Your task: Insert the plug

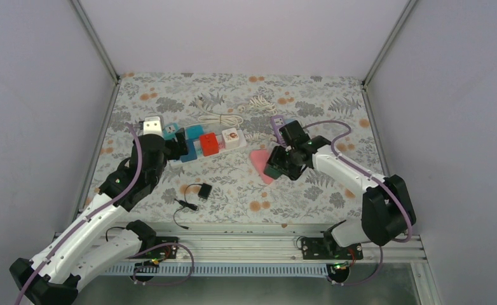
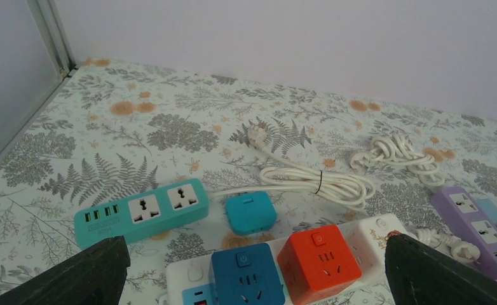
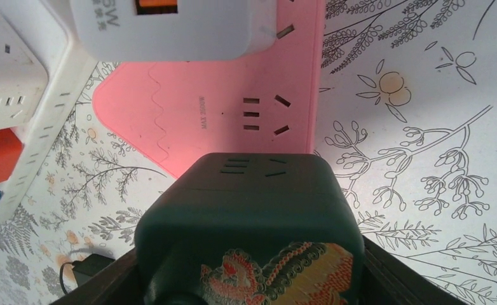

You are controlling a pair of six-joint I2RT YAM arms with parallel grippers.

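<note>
My right gripper [image 3: 249,279] is shut on a dark green cube plug [image 3: 249,210] with a red and gold ornament. The cube sits over the near end of a flat pink power strip [image 3: 233,108], just short of its free socket [image 3: 262,114]. Its pins are hidden. A white adapter [image 3: 170,28] is plugged in at the strip's far end. In the top view the right gripper [image 1: 278,165] is at the pink strip [image 1: 257,157]. My left gripper [image 2: 253,254] is open and empty above a white power strip [image 2: 386,229].
The white strip carries a blue cube [image 2: 249,270] and a red cube [image 2: 319,257]. A teal strip [image 2: 141,213], a small teal cube [image 2: 250,213], coiled white cords [image 2: 316,181] and a purple strip [image 2: 478,225] lie behind. A black adapter with cable [image 1: 203,190] lies near the front.
</note>
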